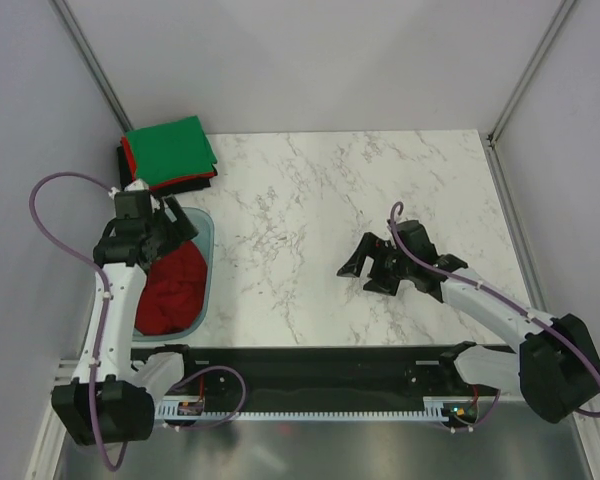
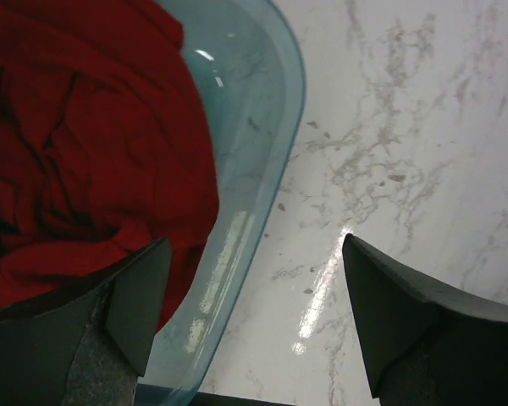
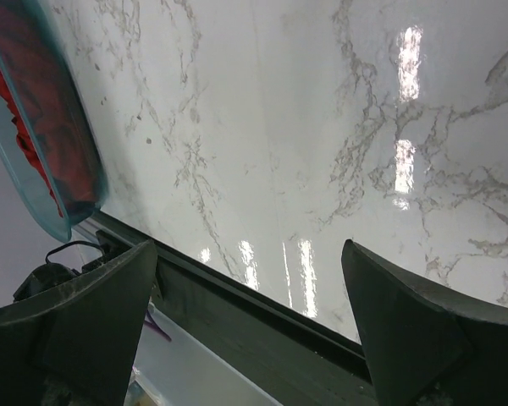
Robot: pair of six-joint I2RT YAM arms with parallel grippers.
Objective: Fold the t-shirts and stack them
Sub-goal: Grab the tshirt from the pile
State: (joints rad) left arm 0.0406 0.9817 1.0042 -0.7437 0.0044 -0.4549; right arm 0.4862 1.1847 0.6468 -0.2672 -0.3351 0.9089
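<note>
A crumpled dark red t-shirt (image 1: 172, 288) (image 2: 85, 152) fills the translucent teal tub (image 1: 208, 243) (image 2: 275, 161) at the table's left edge. My left gripper (image 1: 183, 226) (image 2: 254, 292) hangs open over the tub's far right rim. One of its fingers (image 2: 140, 296) is above the cloth and the other is over bare marble; nothing is between them. A folded stack sits in the back left corner, with a green t-shirt (image 1: 170, 148) on top and red and black layers under it. My right gripper (image 1: 364, 270) (image 3: 250, 304) stands open and empty above the marble, right of centre.
The marble table (image 1: 380, 190) stretches between the two arms. A black rail (image 1: 320, 362) (image 3: 262, 313) runs along its near edge, with cables beside the arm bases. Grey walls close in the left, back and right sides. The right wrist view shows the tub (image 3: 46, 156) far left.
</note>
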